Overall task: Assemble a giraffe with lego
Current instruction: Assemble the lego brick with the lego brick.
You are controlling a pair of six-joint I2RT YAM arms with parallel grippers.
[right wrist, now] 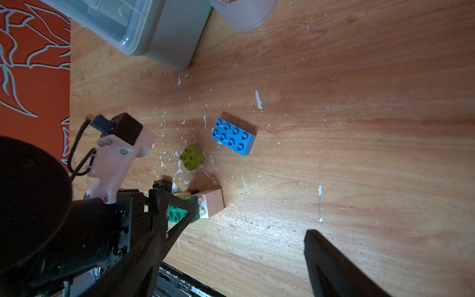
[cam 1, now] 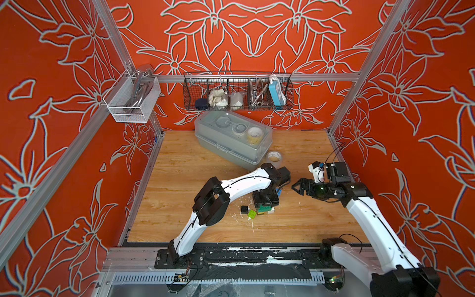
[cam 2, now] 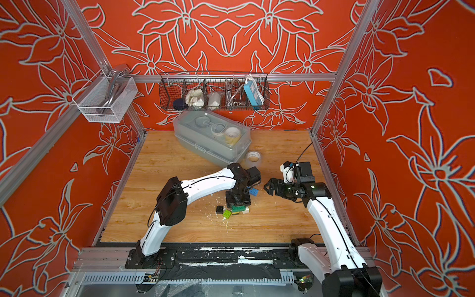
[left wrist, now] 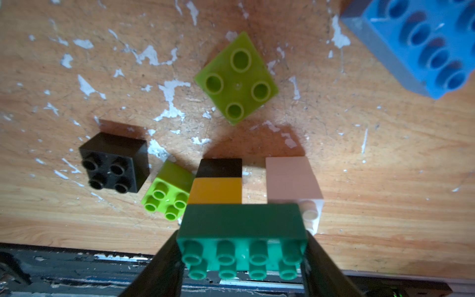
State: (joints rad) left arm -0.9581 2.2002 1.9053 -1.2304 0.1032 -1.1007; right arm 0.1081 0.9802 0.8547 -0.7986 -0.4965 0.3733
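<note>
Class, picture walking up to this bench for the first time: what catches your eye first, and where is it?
The red flowered walls ring the whole scene. At the centre, the left gripper clamps a dark green brick over a black-yellow leg and a white leg. A blue brick lies loose beside them, toward the open right gripper.

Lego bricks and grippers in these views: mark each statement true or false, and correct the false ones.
1. The left gripper has its fingers on the ends of the dark green brick. True.
2. The blue brick is stacked on the dark green brick. False: it lies alone on the table, studs up.
3. The right gripper holds a brick. False: it is open and empty.
4. A black brick stands loose beside a lime brick. True.
5. The dark green brick sits above a black-yellow stack and a white brick. True.
</note>
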